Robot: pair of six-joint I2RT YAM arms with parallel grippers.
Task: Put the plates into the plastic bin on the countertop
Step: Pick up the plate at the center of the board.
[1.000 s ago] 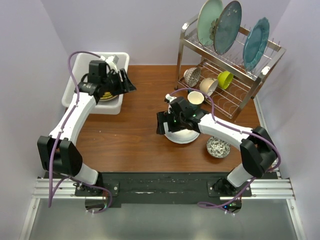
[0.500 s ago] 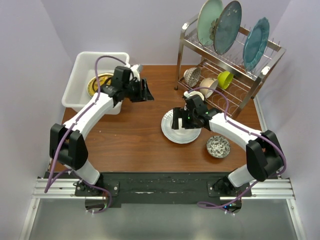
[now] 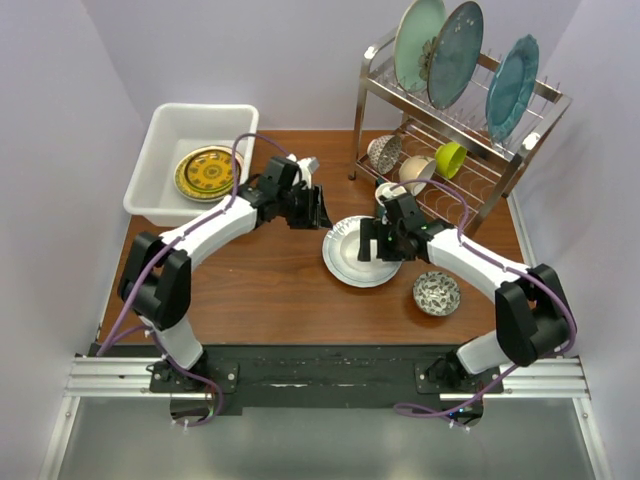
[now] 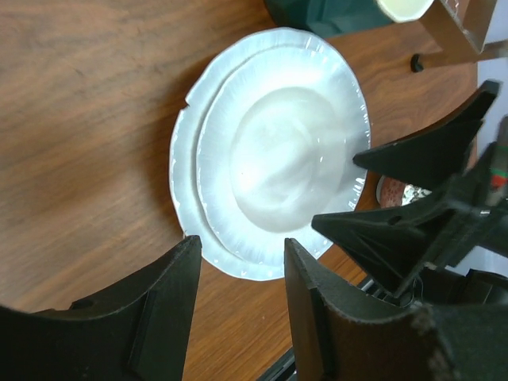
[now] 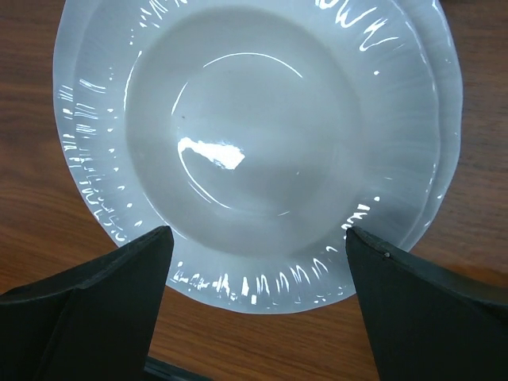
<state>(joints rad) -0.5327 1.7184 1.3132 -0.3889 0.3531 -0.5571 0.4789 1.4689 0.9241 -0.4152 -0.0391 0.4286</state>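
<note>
1. The wood-grain tabletop (image 3: 250, 290) carries everything. The work now centres a little right of its middle.
2. The steel wire rack (image 3: 361, 110) stands at the far right, holding large teal plates and some bowls. It has no part in this step.
3. The white plastic bin (image 3: 165, 130) sits at the far left corner. One yellow patterned plate (image 3: 207, 172) already lies flat inside it, so the task looks partly done.
4. Two white plates (image 3: 352, 258) lie stacked and slightly offset near the middle of the tabletop, well apart from the bin. The left wrist view shows the upper plate (image 4: 278, 151) shifted to one side of the lower. The right wrist view looks straight down into its glossy well (image 5: 254, 143).
5. The left end effector (image 3: 315, 208) hangs just beside the stack's far-left rim, fingers parted and holding nothing (image 4: 238, 302).
6. The right end effector (image 3: 368, 240) is over the stack's right side, spread wide and also empty (image 5: 258, 238).
7. A small patterned bowl (image 3: 437, 293) rests nearer and to the right, apart from the stack.
8. The step in hand is judged to be picking up the top white plate. It lies flat, so one finger must get under the thin rim while the other closes from above. With both arms close together, only one should commit. The left is the one on the bin's side.
</note>
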